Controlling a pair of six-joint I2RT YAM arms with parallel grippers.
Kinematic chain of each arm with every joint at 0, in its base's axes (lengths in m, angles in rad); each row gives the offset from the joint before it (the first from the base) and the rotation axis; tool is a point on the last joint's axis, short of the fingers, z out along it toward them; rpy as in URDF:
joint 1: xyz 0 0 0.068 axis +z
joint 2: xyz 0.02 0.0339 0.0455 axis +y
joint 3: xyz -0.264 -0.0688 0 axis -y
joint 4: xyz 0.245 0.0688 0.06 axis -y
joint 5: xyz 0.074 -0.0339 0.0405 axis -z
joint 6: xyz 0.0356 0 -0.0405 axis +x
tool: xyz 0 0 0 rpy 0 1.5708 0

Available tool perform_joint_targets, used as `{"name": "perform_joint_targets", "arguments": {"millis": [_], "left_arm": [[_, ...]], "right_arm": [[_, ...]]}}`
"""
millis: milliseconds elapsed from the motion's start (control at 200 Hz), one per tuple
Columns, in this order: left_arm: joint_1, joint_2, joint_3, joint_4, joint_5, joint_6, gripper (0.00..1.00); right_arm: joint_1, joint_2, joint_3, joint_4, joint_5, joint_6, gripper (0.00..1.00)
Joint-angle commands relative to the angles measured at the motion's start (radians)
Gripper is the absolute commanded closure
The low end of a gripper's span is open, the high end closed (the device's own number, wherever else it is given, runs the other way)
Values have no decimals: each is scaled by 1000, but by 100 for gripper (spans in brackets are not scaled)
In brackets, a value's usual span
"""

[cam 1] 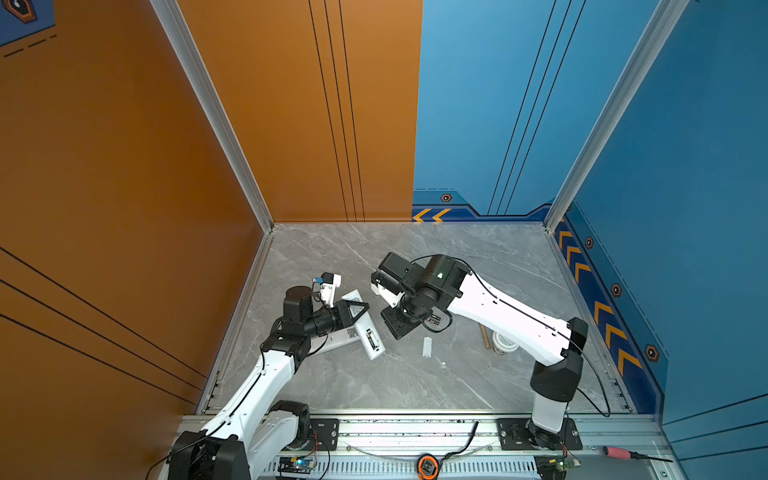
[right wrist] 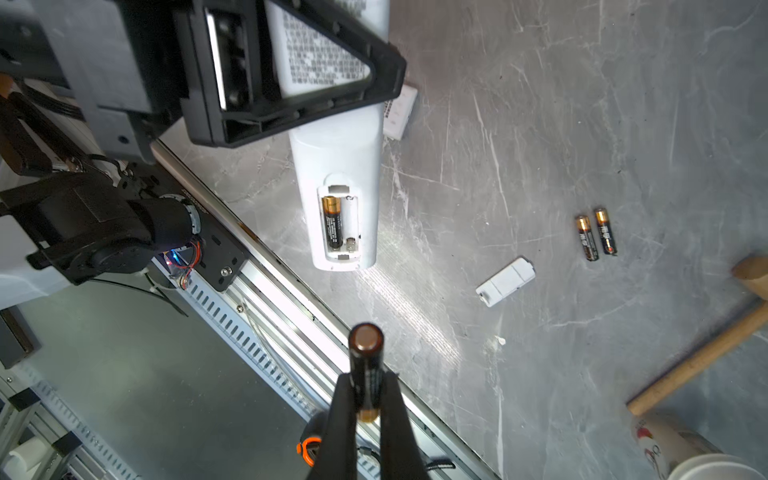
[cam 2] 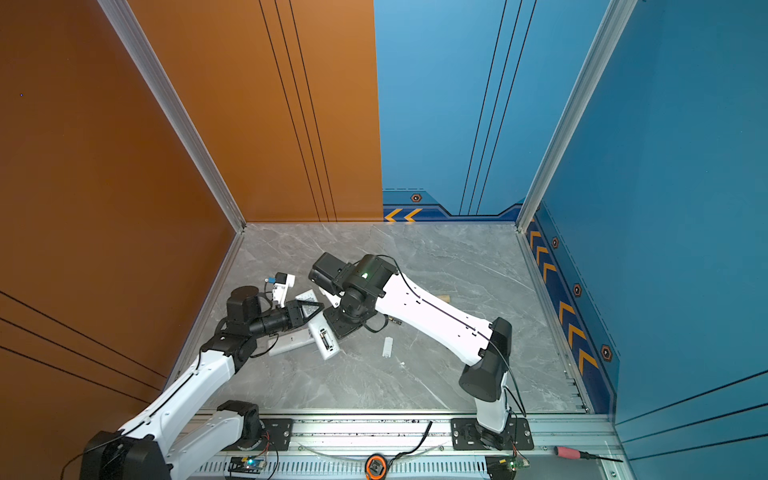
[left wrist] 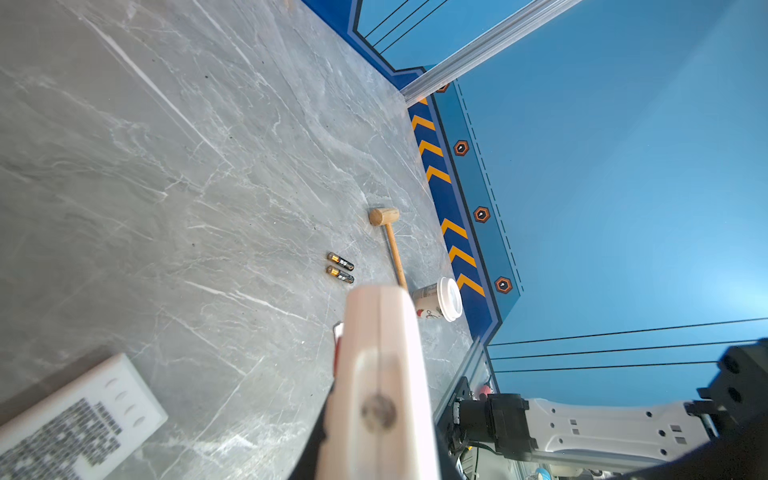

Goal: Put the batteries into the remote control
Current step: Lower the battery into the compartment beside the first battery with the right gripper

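A slim black cylindrical battery with a copper end (right wrist: pixel 365 365) is pinched between the closed right fingers (right wrist: pixel 405 428). The smooth white plastic remote control (right wrist: pixel 338 166), one cell seated in its open bay, is held above the grey veined marble table (right wrist: pixel 540 124) by the left fingers (left wrist: pixel 376 365), which are closed on it. Two matching spare batteries (right wrist: pixel 596 237) lie side by side on the table.

Grey marble-patterned tabletop (right wrist: pixel 582 124): smooth, semi-gloss, pale veins, glare streaks.
White plastic remote control (right wrist: pixel 345 158): smooth satin shell, battery bay open; metal contact tabs inside.
Black-and-copper cylindrical batteries (right wrist: pixel 596 237): glossy printed wrap, metallic ends; another cell seated in the bay (right wrist: pixel 332 226).
White plastic battery cover (right wrist: pixel 505 282): smooth, matt.
Light wooden mallet (left wrist: pixel 388 241): unvarnished, matt, visible grain.
White paper cup with plastic lid (left wrist: pixel 440 303): printed paper wall, glossy lid.
Silver aluminium rail (right wrist: pixel 266 299): brushed, slotted.
Black gripper fingers (right wrist: pixel 345 415): matt plastic.
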Motion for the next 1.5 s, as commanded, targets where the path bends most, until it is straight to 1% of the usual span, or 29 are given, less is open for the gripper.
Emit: {"name": "perform_joint_targets", "arguments": {"millis": [0, 200, 601, 631, 1051, 1327, 1492], "left_arm": [[8, 1, 24, 58, 51, -19, 100], [8, 22, -2, 153, 76, -85, 100], [8, 47, -11, 213, 104, -126, 100], [7, 48, -11, 216, 106, -129, 100], [6, 56, -22, 251, 116, -156, 100], [3, 57, -24, 257, 119, -162, 100], [1, 53, -24, 263, 119, -166, 100]], "right_arm": [[17, 73, 38, -120, 10, -34, 100], [19, 144, 92, -118, -1, -15, 100], [17, 169, 93, -88, 18, 32, 100], [18, 198, 93, -87, 20, 34, 100], [9, 202, 68, -33, 39, 81, 100], [2, 208, 72, -30, 56, 91, 100], [4, 212, 73, -29, 61, 91, 92]]}}
